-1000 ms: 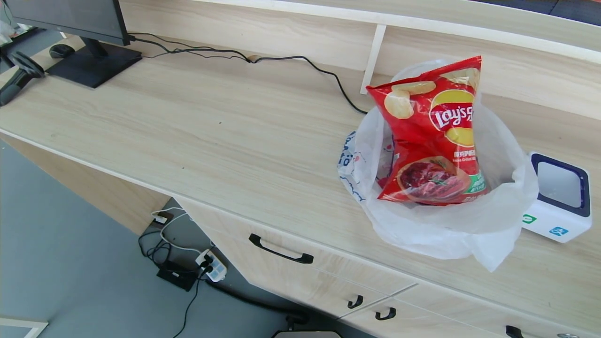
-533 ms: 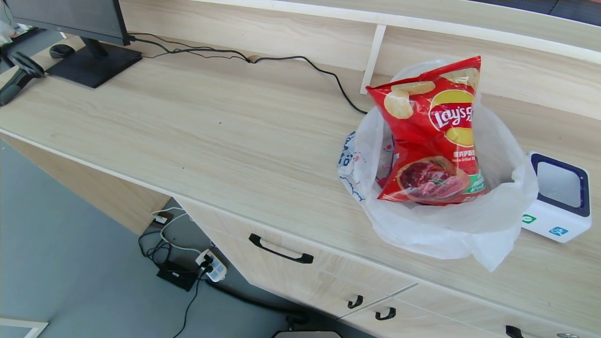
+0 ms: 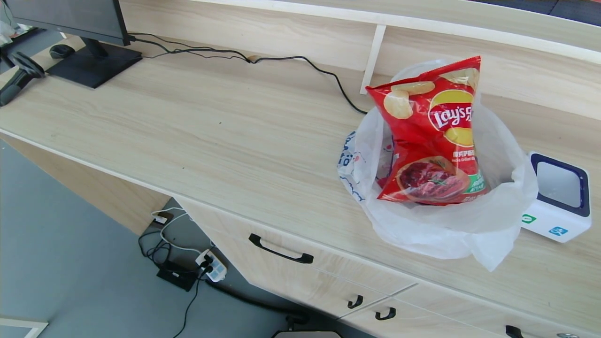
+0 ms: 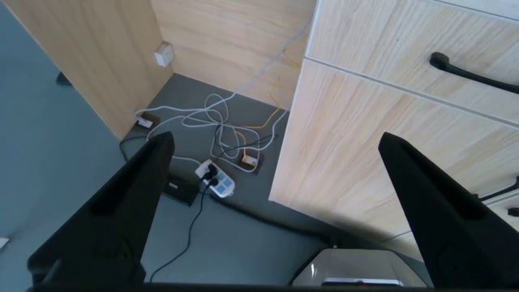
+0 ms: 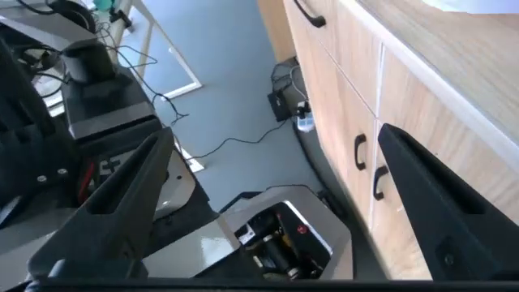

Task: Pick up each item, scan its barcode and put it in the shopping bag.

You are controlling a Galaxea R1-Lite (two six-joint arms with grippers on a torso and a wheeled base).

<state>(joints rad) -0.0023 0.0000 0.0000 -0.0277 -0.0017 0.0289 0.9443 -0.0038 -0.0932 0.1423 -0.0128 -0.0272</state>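
Nearest, below desk level: left gripper (image 4: 272,219), fingers spread wide on nothing, over the power strip (image 4: 217,183) on the floor, beside the drawer fronts (image 4: 389,122). Likewise right gripper (image 5: 272,211), spread and bare, near the drawer handles (image 5: 361,150). Up on the desk (image 3: 211,136), well apart from both: white shopping bag (image 3: 450,234), mouth open, red chip bag (image 3: 434,136) upright inside, top poking out. Just beside it, scanner box (image 3: 558,197). Farthest: monitor stand (image 3: 91,63) and black cable (image 3: 328,75).
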